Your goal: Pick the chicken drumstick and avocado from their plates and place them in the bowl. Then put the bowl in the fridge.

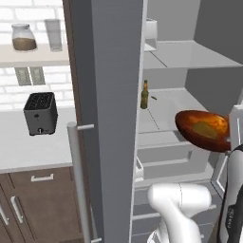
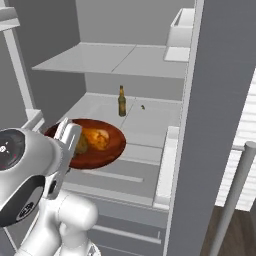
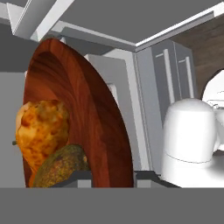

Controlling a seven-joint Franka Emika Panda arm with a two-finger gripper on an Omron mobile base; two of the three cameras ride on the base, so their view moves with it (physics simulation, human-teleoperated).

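My gripper [image 2: 66, 137] is shut on the near rim of the reddish-brown bowl [image 2: 107, 150] and holds it in the air in front of the open fridge [image 2: 125, 60], level with its middle shelf. In the bowl the orange-brown chicken drumstick [image 2: 98, 138] rests against the dark olive avocado [image 2: 81, 145]. From the left base the bowl [image 1: 201, 130] hangs at the right, with the gripper [image 1: 233, 126] at its right edge. The hand view has the bowl [image 3: 87, 109] on edge, holding the drumstick [image 3: 41, 131] and the avocado [image 3: 61, 168]. The plates are out of view.
A brown bottle [image 1: 144, 95] stands on the middle fridge shelf [image 1: 173, 111], behind the bowl. The open grey fridge door [image 1: 114, 95] with its bar handle [image 1: 78, 175] stands left of the opening. Further left, a counter holds a toaster [image 1: 40, 113], with a jar [image 1: 23, 38] and a glass [image 1: 53, 34] on the shelf above.
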